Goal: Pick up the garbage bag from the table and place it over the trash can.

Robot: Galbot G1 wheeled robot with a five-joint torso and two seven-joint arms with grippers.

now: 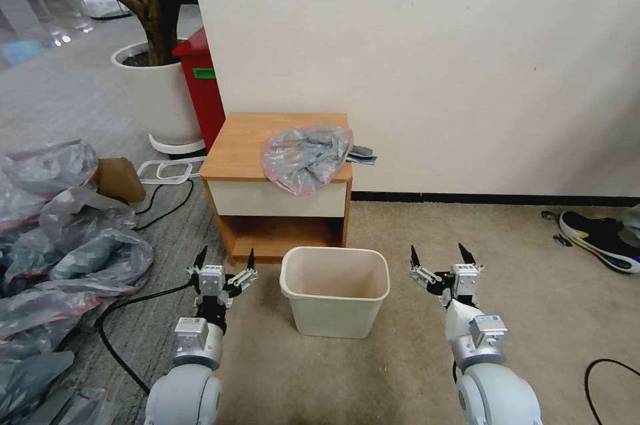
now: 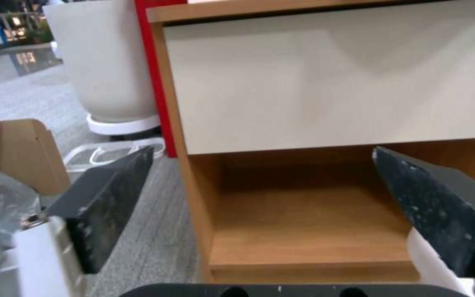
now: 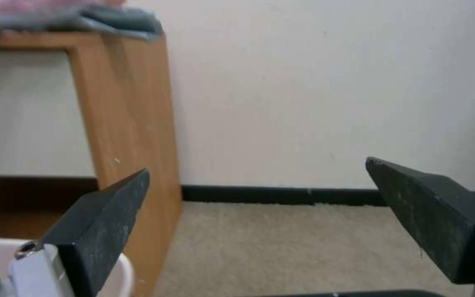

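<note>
The table point(image 1: 247, 145) stands vs the wall, w/ the trash can point(image 1: 335, 290) on the carpet just in front of it, empty and unlined. Both arms are low, either side of the can. The garbage bag point(image 1: 308, 157) lies crumpled on the tabletop's right-front part, pink rim drooping over the front edge above the drawer. Its long axis runs approx front-left to back-right, a folded tail poking off the right side. The bag is up and fwd of both grippers. Right gripper point(image 1: 439, 257), jaws wide apart, looks slightly farther off. Left gripper point(image 1: 225, 258), jaws also apart, holds nothing and faces the lower shelf.
</note>
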